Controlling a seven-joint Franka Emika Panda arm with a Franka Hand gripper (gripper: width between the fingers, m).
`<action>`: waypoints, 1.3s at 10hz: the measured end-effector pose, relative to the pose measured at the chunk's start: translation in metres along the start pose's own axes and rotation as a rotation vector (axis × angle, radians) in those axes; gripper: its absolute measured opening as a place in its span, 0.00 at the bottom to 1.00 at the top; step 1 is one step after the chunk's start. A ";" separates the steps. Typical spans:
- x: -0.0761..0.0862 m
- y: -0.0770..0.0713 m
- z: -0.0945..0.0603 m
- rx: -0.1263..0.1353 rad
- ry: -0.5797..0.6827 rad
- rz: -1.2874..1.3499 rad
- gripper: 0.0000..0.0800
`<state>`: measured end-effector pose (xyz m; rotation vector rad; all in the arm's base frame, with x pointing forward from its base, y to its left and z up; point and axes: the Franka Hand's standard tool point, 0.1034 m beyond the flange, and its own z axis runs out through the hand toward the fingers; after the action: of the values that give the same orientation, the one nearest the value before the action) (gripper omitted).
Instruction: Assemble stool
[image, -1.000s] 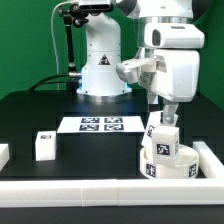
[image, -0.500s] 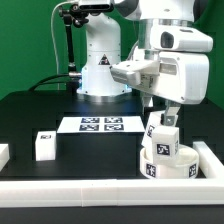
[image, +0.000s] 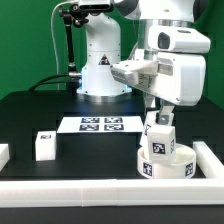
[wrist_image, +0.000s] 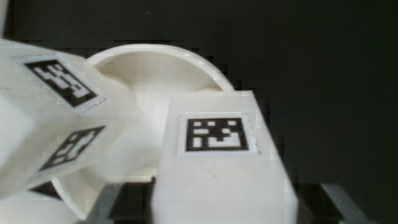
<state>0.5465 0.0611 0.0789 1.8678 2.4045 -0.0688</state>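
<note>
Black tabletop (image: 30, 118) before a green wall (image: 25, 40): the gripper (image: 160, 117) has just clamped a leg block (image: 160, 131) at the round seat (image: 172, 166).

A second ago the fingers (wrist_image: 331, 203) stood spread wide around this upright block. Now they are pressed against its two sides, and the block sits pinched between them straight under the wrist. Its lower end meets the ring-shaped seat directly beneath the tool, but it cannot be told whether it sits in a socket. A spare leg block (image: 43, 146) stands well apart from the tool toward the exterior view's left, past the marker board (image: 100, 124). The grasp looks made, so the block can probably now be lifted or worked into place.
</note>
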 end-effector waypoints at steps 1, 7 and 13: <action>0.000 0.002 0.000 0.025 -0.004 0.051 0.42; -0.002 0.008 0.001 0.084 -0.016 0.594 0.42; -0.009 0.005 0.003 0.095 0.029 1.060 0.43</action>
<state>0.5535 0.0533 0.0769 2.8919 1.1514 -0.0693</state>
